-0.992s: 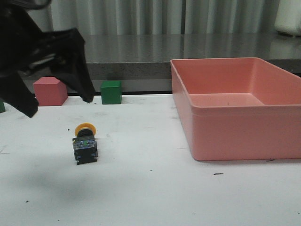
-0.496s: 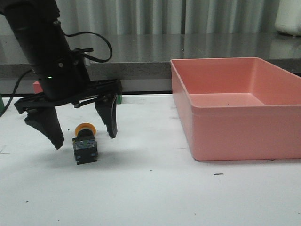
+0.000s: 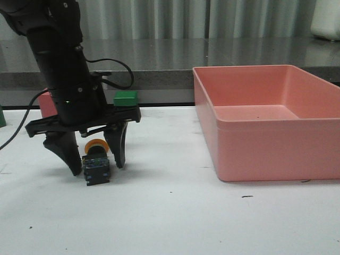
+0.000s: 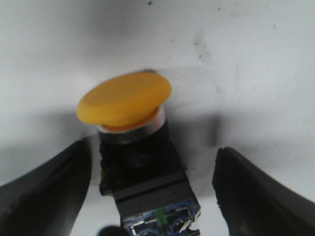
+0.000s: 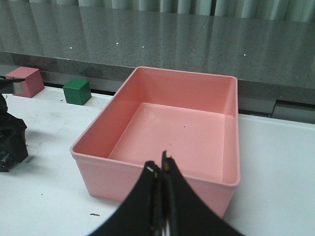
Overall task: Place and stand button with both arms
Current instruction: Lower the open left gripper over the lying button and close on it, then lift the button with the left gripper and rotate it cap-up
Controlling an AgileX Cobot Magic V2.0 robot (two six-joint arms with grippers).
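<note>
Front view: button (image 3: 96, 163) lies between the left arm's spread fingers (image 3: 68, 154), untouched; right fingers (image 5: 170, 191) clenched.

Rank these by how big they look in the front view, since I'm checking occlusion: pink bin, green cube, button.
1. pink bin, by far the largest.
2 and 3. unsure which way round the button and green cube go in size, and the cube sits farther back, partly hidden by the left gripper.
</note>
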